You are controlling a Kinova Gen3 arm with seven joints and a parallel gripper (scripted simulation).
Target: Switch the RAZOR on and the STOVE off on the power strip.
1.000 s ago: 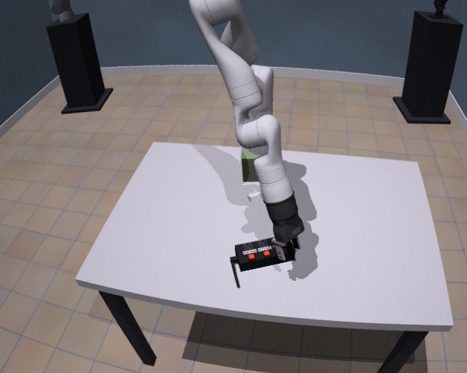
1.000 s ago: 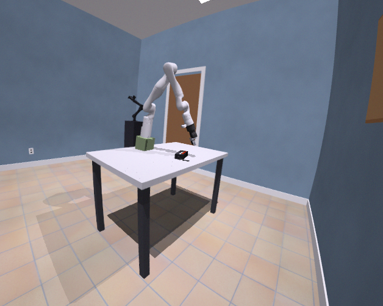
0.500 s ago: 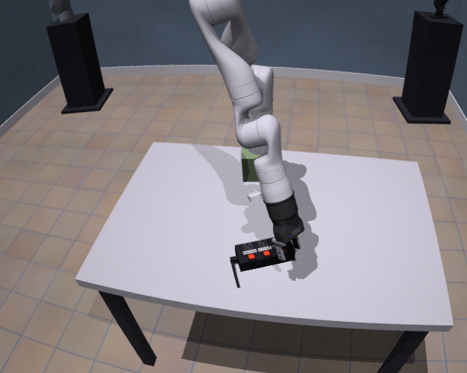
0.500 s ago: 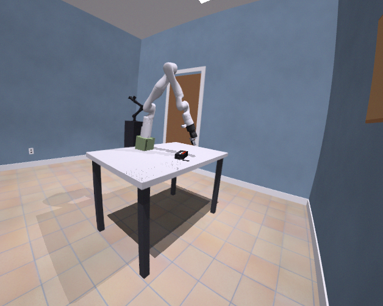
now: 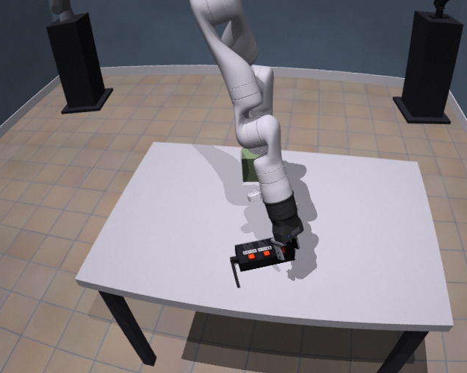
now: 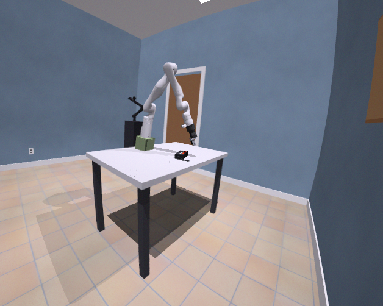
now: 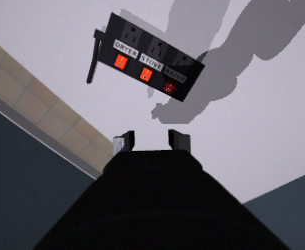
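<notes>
The black power strip (image 5: 260,263) (image 6: 182,154) (image 7: 135,37) lies flat and right way up on the white table (image 5: 171,224) (image 6: 140,169), near its front edge. It has three labelled switches. The DRYER switch (image 7: 119,61) (image 5: 251,255) and the STOVE switch (image 7: 145,74) (image 5: 266,253) glow bright orange-red. The RAZOR switch (image 7: 169,87) is dark red. My gripper (image 5: 286,248) (image 6: 193,143) (image 7: 151,137) is open and empty. It hangs a little above the RAZOR end of the strip and partly hides that end in the top view.
A short black cord stub (image 5: 236,271) (image 7: 92,62) sticks out of the strip's DRYER end towards the table's front edge. A green block (image 5: 248,166) (image 6: 144,143) sits at the arm's base on the far side. Two black pedestals (image 5: 77,62) (image 5: 428,65) stand on the floor behind.
</notes>
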